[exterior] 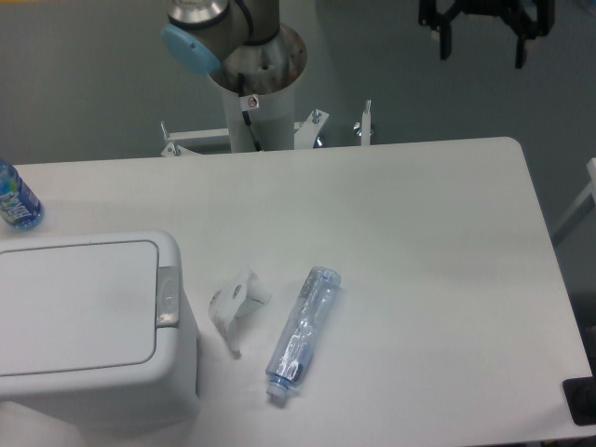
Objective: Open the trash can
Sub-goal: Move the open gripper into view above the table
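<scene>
White trash can (88,321) at table's near left corner, lid flat and shut, grey latch (168,296) unpressed. Gripper (482,47) high at far right, fingers spread, grasping nothing. Opening not yet begun.

Even, cool, diffuse light — soft faint shadows; whole picture slightly blurred, no harsh glare.

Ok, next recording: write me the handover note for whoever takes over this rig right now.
End effector: at the top right, high and far from the bin, fingers apart, holding nothing.
Trash can: front left of the table, lid flat and closed, grey latch button on its right edge, untouched.
Also on the table: a clear plastic bottle lying down, a crumpled white scrap beside the bin, a blue bottle at the left edge.
Done: nothing. Left: reach the latch, press it, open the lid.
</scene>
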You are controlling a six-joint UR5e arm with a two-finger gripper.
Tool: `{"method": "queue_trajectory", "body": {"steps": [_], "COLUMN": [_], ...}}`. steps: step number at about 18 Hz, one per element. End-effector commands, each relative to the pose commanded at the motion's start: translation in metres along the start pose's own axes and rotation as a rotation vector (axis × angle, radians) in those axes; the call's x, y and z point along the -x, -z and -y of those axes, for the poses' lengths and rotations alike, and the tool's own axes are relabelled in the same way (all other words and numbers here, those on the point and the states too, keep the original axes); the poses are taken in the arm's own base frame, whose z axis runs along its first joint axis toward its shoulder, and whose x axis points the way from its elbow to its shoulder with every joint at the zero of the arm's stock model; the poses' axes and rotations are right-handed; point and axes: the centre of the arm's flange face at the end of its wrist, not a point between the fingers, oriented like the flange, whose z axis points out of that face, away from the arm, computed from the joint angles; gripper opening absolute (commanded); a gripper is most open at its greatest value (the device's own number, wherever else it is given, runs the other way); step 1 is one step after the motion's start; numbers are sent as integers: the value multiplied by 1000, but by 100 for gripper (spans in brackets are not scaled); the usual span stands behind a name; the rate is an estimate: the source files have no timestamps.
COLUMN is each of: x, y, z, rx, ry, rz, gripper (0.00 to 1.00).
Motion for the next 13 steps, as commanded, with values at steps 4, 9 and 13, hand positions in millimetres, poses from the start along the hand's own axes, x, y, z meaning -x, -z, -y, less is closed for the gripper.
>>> {"method": "queue_trajectory", "body": {"steps": [4,9,13], "x": [-1,4,6], "y": [1,-10,-15], "z": [2,10,32], "rx": [-2,-20,-104], "ry": [-4,64,218], "rz": [1,-20,-12], "gripper": [100,100,100]}}
